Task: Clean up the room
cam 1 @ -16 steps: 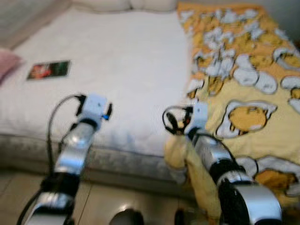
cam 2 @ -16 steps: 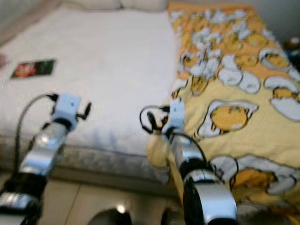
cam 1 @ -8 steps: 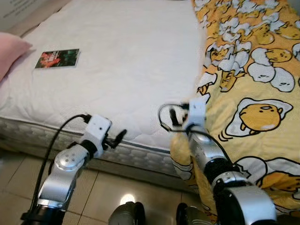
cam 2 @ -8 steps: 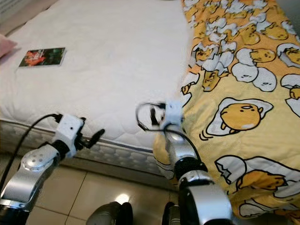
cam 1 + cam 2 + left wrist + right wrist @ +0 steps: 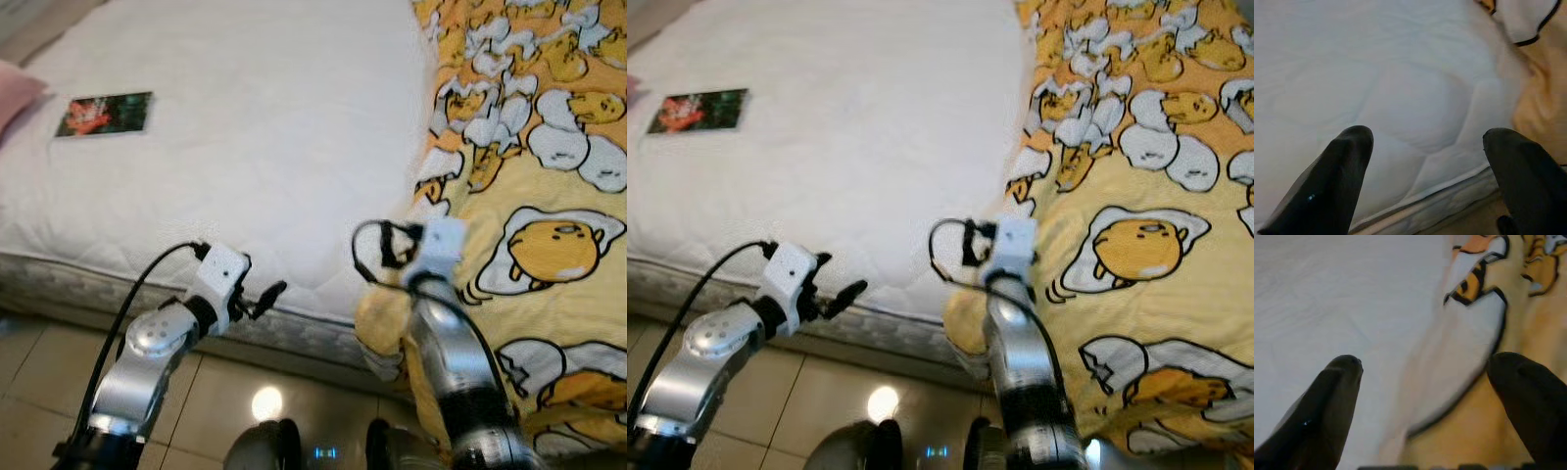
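A yellow blanket (image 5: 549, 176) printed with egg cartoons covers the right part of a white mattress (image 5: 265, 127) and hangs over its front edge. My right gripper (image 5: 392, 243) hovers open at the blanket's left border, where cloth meets bare mattress; the right wrist view has the blanket hem (image 5: 1474, 333) between its spread fingers (image 5: 1342, 377). My left gripper (image 5: 266, 294) is open too, held low in front of the mattress's front edge, pointing toward the blanket (image 5: 1537, 98). Nothing is held in either one.
A dark picture card (image 5: 103, 113) lies flat on the mattress at the far left. A pink pillow (image 5: 15, 93) pokes in at the left edge. Beige floor tiles (image 5: 39, 372) run below the bed's front side.
The left arm dropped from above the mattress to in front of its edge. The right gripper stayed at the blanket's border. The camera tilted down and shifted.
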Controlling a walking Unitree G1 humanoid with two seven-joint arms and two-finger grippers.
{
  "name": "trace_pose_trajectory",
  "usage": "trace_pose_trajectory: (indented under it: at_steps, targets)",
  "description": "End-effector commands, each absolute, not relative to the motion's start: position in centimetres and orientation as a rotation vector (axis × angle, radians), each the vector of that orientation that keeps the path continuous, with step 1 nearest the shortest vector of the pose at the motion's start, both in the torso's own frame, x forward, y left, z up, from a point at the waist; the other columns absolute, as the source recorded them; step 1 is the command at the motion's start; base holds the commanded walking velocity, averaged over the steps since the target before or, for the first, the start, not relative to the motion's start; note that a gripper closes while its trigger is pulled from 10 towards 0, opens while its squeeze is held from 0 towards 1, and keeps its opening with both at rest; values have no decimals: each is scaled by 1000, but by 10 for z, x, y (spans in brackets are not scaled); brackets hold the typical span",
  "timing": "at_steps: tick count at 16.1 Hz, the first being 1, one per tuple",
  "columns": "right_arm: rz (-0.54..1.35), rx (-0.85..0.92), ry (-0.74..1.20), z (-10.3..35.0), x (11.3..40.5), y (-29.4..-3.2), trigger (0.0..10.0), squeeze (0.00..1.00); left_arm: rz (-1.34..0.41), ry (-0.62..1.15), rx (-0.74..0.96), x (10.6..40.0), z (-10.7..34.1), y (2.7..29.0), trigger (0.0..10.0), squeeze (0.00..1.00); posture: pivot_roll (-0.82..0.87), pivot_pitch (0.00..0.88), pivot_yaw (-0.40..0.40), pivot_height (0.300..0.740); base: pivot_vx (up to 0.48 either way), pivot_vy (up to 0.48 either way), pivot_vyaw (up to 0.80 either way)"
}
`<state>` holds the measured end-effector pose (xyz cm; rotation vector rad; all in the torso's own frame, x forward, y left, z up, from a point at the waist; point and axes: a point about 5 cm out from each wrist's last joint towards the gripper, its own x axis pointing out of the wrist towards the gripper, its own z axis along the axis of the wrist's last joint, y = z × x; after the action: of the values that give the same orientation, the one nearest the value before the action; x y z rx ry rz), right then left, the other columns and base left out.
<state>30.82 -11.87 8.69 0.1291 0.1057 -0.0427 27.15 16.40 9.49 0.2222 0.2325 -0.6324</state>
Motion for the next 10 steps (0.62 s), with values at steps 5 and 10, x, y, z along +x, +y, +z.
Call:
trace_pose_trajectory:
  at_steps: [5, 10]
  targets:
    - [-25, 180, 196, 78, 300, -108, 10000, 0, -671, 260, 214, 274, 86, 163, 10000, 0, 29, 149, 81, 740, 0, 0, 0]
    - [-30, 270, 431, 39, 314, -111, 10000, 0, -688, 247, 220, 272, 92, 165, 10000, 0, 85, 166, 95, 740, 0, 0, 0]
